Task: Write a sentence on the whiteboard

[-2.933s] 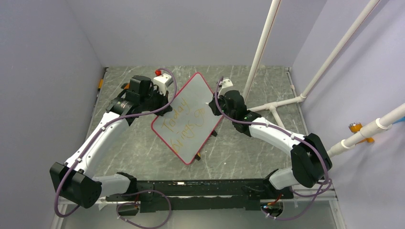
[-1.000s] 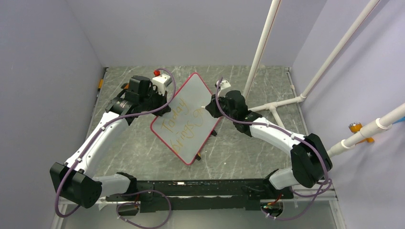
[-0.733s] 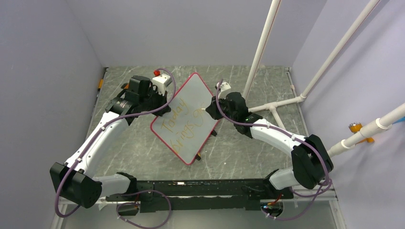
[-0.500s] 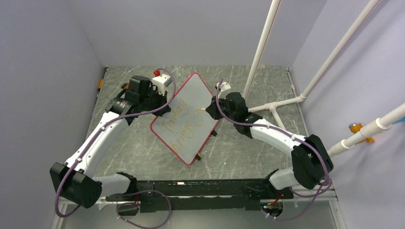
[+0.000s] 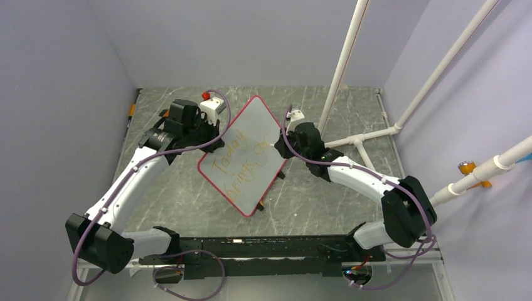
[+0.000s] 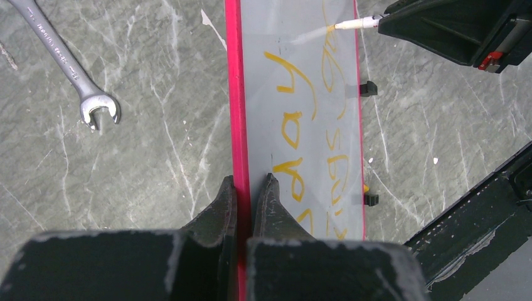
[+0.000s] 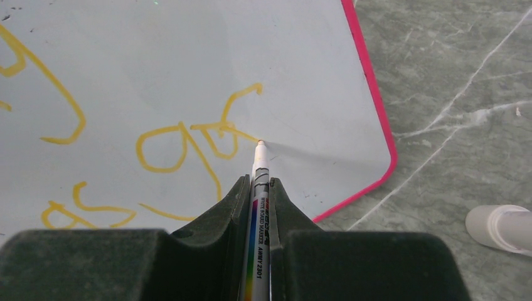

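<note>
The whiteboard with its red-pink frame is held tilted above the table. My left gripper is shut on its left edge, one finger on each side of the frame. The sentence runs in orange-yellow handwriting over two lines. My right gripper is shut on a white marker whose tip touches the board at the end of the last orange stroke. From the left wrist view the marker tip meets the board near its far corner.
A steel wrench lies on the grey marble table, left of the board. The end of a white pipe shows right of the board's corner. White pipes stand behind the right arm. Two black clips sit on the board's right edge.
My right gripper has shifted a little toward the board's far right corner with the marker, and the second line of orange writing has gained strokes. The left arm and board stay put.
</note>
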